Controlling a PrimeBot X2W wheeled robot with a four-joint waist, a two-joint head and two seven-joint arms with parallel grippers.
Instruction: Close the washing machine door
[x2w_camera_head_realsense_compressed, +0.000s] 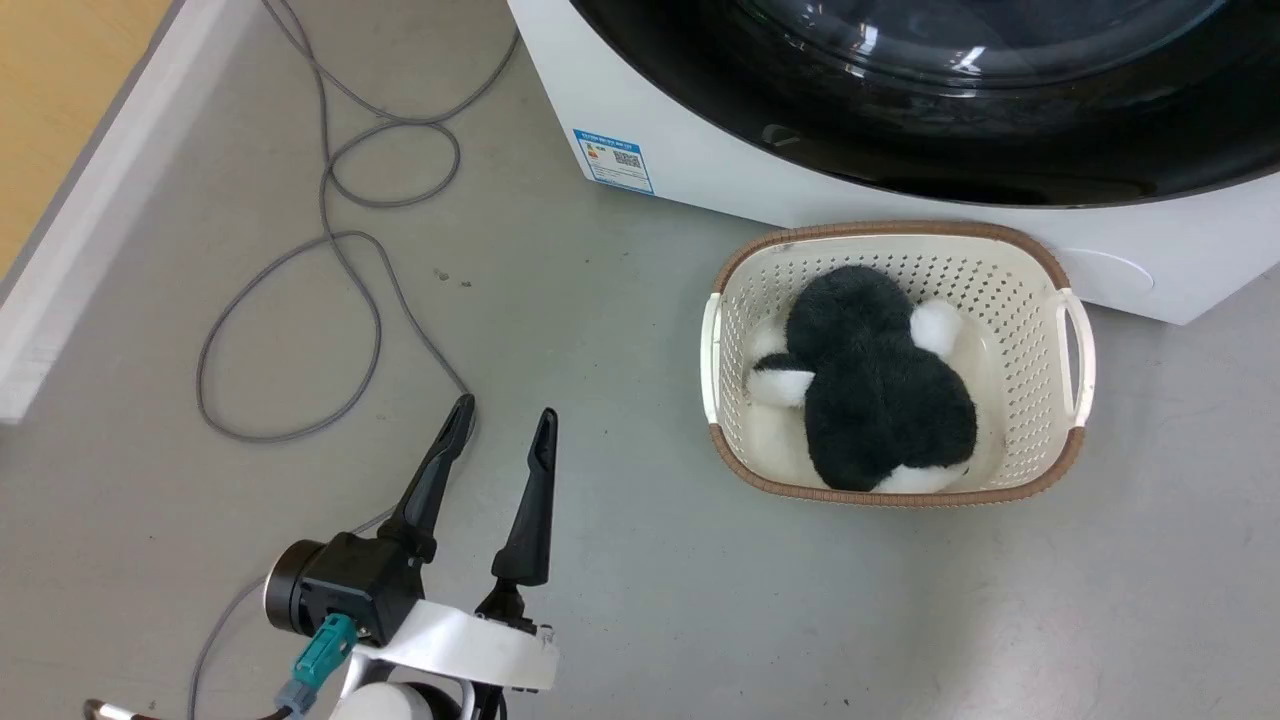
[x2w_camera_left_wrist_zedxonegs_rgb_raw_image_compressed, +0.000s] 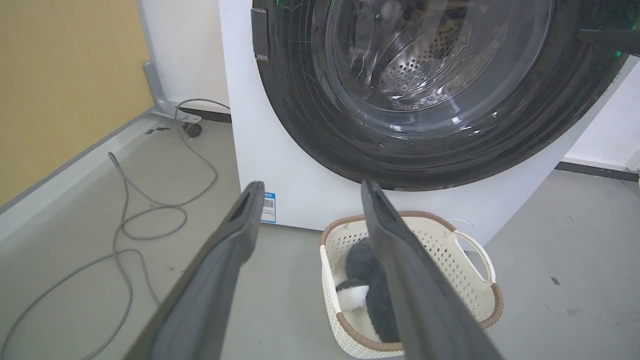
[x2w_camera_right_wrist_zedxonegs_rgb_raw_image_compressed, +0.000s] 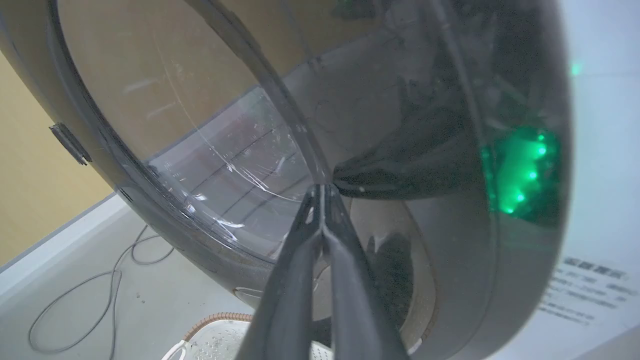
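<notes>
Black-rimmed and glossy, the washing machine door (x2w_camera_head_realsense_compressed: 950, 120) lies against the front of the washing machine (x2w_camera_head_realsense_compressed: 690, 170) — we cannot tell whether it is latched, and the head view cuts off its top. Our right gripper (x2w_camera_right_wrist_zedxonegs_rgb_raw_image_compressed: 320, 191) is pinched tight and empty, its tips at the door — contact unclear. Our left gripper (x2w_camera_head_realsense_compressed: 505, 412) is spread wide above the floor, left of the basket (x2w_camera_head_realsense_compressed: 1040, 330).
</notes>
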